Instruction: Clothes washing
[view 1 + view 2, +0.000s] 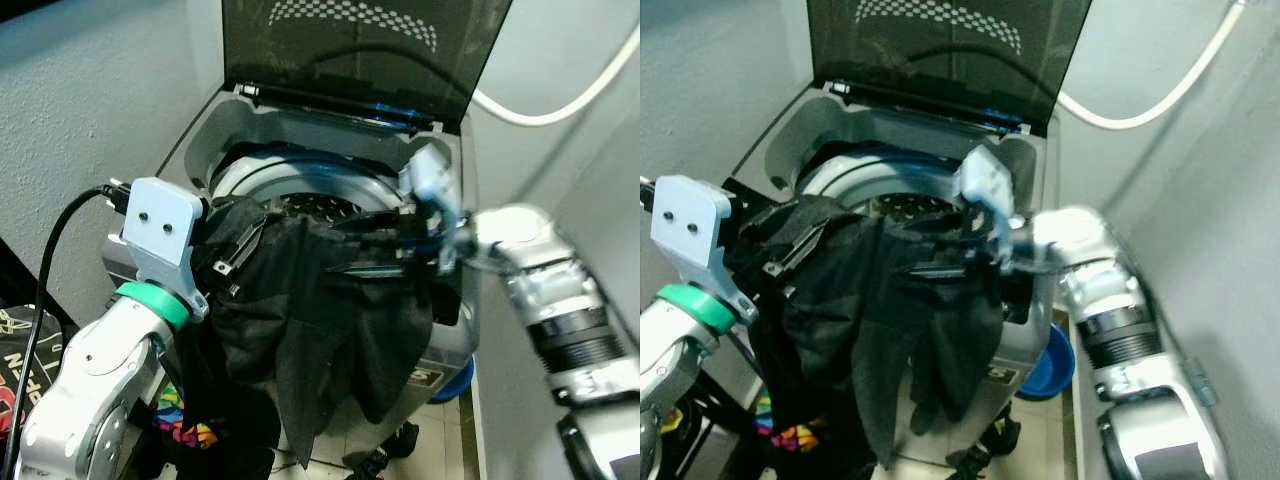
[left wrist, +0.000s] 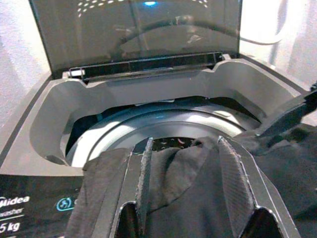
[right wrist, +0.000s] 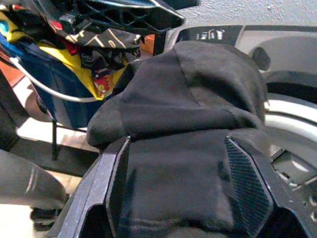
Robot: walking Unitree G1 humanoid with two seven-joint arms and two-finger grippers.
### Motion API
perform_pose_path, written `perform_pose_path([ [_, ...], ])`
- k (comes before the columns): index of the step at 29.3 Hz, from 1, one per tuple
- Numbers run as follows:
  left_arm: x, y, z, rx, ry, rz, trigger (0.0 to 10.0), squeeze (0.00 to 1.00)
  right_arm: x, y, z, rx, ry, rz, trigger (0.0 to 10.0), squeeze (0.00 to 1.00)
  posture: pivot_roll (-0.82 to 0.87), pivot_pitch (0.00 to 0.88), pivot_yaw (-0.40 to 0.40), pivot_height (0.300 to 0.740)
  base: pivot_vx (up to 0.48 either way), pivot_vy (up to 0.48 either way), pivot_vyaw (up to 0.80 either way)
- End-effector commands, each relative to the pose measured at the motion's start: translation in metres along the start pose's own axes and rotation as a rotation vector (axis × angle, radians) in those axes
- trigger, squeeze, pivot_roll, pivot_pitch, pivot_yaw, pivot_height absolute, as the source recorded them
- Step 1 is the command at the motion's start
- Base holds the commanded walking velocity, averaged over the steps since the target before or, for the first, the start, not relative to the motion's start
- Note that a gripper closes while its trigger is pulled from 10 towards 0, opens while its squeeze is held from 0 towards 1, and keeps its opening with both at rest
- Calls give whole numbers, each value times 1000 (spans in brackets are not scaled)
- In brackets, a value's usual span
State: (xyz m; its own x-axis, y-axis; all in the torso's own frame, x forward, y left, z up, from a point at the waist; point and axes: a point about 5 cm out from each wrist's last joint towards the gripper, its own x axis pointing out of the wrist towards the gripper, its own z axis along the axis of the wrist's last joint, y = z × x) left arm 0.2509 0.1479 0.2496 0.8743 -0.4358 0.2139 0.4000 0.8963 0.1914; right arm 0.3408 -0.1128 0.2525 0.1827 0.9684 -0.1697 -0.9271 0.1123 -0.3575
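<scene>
While both pincers [image 1: 235, 262] [image 1: 375, 250] stand open at the black garment [image 1: 310, 320], it overhangs the washer's front rim [image 2: 39, 186].

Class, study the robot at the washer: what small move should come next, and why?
Probably grip the black garment, carry it forward and lower it into the drum. Both the left gripper and the right gripper stand open around it at the front rim, the lid stands open, and most of the cloth hangs outside down the front.
</scene>
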Motion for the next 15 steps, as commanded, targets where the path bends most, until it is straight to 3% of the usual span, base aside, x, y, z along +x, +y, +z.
perform_pose_path([
  [1, 0, -4, -2, -15, 0, -22, 10000, 0, 8, -2, 5, -79, -40, -65, 10000, 0, 62, 48, -17, 740, 0, 0, 0],
  [8, -2, -4, -1, -15, -2, -20, 10000, 0, 30, 15, 11, -98, -125, -120, 10000, 0, 71, 44, -31, 740, 0, 0, 0],
  [15, -5, -3, -2, -14, 4, -3, 10000, 0, 48, 41, -4, -114, -51, -9, 10000, 0, 79, 40, -44, 740, 0, 0, 0],
])
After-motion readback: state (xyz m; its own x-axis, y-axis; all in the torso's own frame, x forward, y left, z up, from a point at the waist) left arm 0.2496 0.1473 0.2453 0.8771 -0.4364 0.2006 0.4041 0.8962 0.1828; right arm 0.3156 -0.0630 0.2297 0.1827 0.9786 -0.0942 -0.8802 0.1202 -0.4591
